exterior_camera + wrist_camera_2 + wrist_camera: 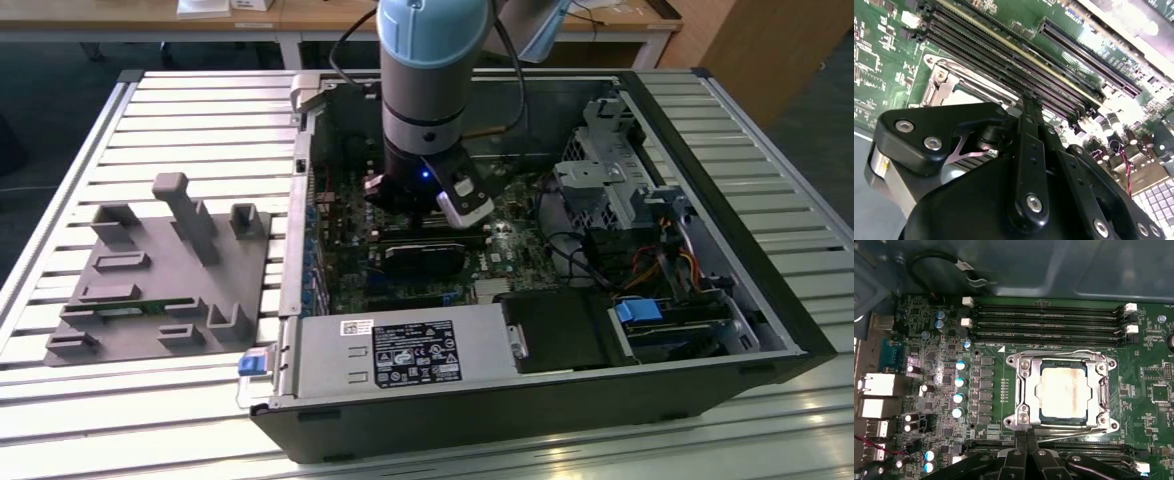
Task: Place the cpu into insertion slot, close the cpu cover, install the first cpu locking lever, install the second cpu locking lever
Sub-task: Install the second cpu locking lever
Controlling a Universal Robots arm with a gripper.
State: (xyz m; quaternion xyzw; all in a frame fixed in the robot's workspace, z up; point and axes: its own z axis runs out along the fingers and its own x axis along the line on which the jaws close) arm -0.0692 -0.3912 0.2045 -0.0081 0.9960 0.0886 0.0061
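silver-grey cpu (1064,391), silvery cpu cover (1026,390), green board (1149,405), blk gripper (1026,442)

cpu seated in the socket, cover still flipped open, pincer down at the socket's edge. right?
Not quite. In the first wrist view the cpu cover lies closed, framing the cpu seated in the insertion slot. The rest holds: the pincer sits at the socket's edge.
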